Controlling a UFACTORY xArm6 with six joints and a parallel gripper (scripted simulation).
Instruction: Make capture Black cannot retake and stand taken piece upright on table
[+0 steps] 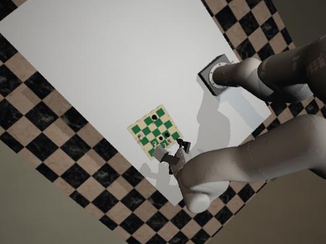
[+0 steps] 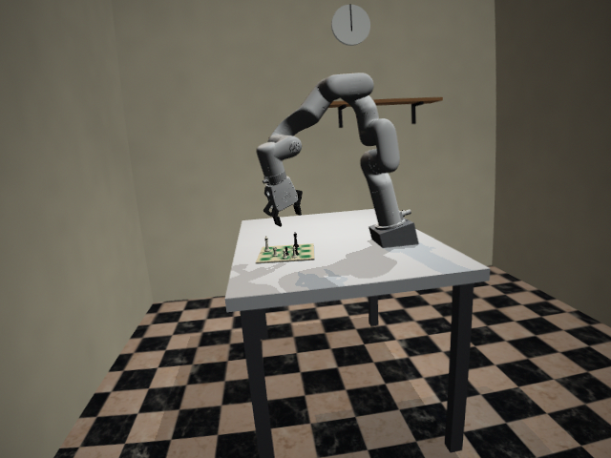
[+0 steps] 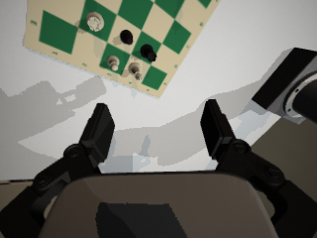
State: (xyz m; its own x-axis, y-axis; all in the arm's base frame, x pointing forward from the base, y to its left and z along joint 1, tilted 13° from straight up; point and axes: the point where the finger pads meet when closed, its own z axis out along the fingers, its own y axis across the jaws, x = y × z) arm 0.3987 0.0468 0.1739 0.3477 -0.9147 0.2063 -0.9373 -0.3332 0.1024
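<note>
Overhead, the gripper (image 3: 158, 130) hangs above the table (image 1: 108, 61) just off the chessboard (image 3: 54, 44) edge, fingers spread wide and holding nothing. Ahead of them in the wrist view, near that edge, stand two black pawns (image 3: 127, 36) and two small white pieces (image 3: 114, 62), all upright. Counting the two white pieces (image 3: 94, 21) farther in and, probably, one tall black piece (image 2: 295, 240), seven stand aboard.
</note>
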